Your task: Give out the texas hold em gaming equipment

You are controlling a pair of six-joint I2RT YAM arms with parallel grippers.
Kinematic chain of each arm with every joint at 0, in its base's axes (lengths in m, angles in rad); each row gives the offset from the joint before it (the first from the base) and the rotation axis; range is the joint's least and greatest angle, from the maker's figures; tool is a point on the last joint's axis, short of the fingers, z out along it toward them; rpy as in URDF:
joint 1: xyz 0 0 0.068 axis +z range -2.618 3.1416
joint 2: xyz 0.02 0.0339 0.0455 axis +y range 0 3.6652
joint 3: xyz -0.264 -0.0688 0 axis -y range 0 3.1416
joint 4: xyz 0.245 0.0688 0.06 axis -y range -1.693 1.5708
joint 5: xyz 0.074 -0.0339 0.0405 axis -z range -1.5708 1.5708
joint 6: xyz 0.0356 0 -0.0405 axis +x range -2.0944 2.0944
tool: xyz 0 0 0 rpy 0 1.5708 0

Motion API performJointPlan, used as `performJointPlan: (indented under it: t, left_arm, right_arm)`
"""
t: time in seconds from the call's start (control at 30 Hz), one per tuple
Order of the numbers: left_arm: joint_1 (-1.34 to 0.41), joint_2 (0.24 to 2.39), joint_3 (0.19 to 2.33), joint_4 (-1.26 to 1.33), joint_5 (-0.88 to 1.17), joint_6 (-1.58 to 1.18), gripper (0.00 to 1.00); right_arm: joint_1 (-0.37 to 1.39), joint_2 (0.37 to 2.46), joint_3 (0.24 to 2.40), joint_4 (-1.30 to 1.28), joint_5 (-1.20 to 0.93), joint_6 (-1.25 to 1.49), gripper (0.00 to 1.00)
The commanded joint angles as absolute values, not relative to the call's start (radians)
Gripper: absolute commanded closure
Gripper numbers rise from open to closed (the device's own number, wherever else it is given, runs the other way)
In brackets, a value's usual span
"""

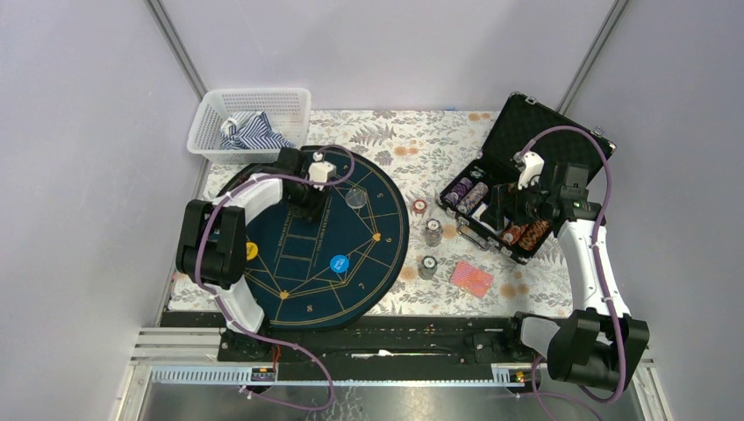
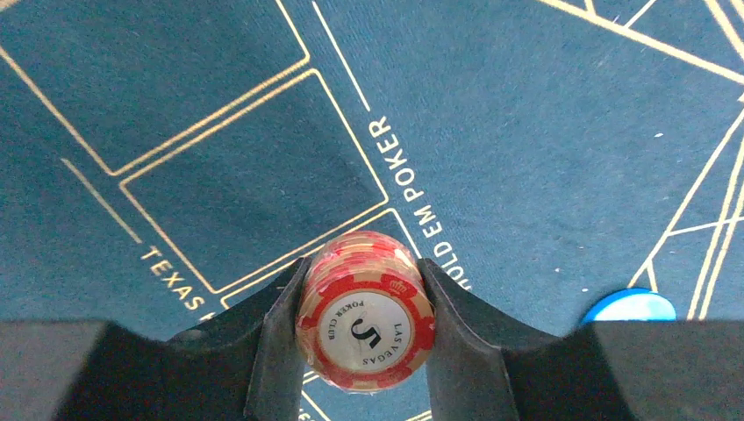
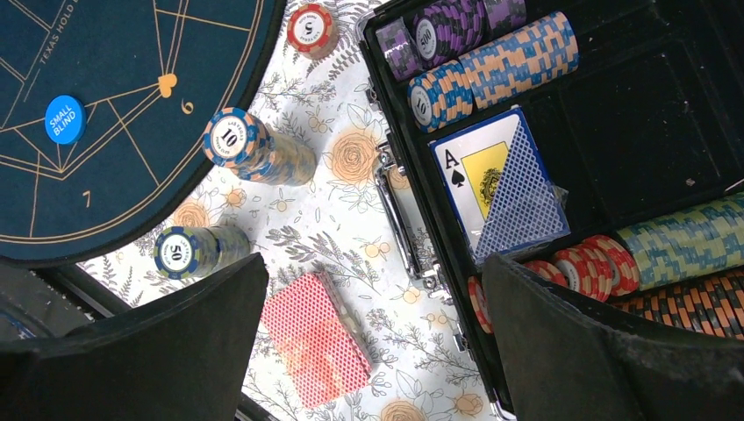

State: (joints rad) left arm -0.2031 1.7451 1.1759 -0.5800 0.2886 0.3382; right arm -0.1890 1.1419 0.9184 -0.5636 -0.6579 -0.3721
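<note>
"In the left half of the desk, about midway between front and back, your left hand (image 2: pixel 361 298) is clenched on the red chip stack (image 2: pixel 366 329), pinching it by its sides over the dark blue mat (image 2: pixel 526 132). The stack's axis points straight down at the felt, with its '5' face turned up to the wrist camera."

"Is it down yet?"

"You can't tell from these views whether its base touches the felt. The spot directly below looks free, though. Only printed lettering lies there, and the blue disc (image 2: pixel 627 307) sits well apart to one side."

"And my right hand (image 3: pixel 373 263)?"

"Released, jaws wide, hovering near the right edge of the desk, above where the black case (image 3: pixel 632 114) meets the cloth. It's your nearer arm for the red-backed deck (image 3: pixel 316 338), which lies flat just below, closer to one finger than the other, with its long axis slanted across the gap. Watch the case's metal rim just beside the deck, since a finger could catch on it. The '10' stack (image 3: pixel 254 145) and the '50' stack (image 3: pixel 197 250) stand between the deck and the mat."
</note>
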Motion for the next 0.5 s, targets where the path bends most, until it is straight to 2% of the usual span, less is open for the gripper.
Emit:
performJointPlan:
  t: [0.0,0.17,0.33,0.47]
  left_arm:
    - [-0.190,1.677,1.099,-0.367,0.267,0.370,0.95]
    - [-0.180,1.702,1.045,-0.306,0.263,0.375,0.83]
    - [-0.179,1.695,1.032,-0.325,0.259,0.397,0.52]
    - [-0.179,1.666,1.044,-0.380,0.254,0.422,0.38]
  right_arm:
    - [-0.192,1.143,0.940,-0.577,-0.692,-0.368,0.00]
    - [-0.191,1.145,0.937,-0.575,-0.684,-0.369,0.00]
    - [-0.192,1.144,0.936,-0.578,-0.681,-0.372,0.00]
    - [-0.192,1.145,0.938,-0.579,-0.687,-0.372,0.00]
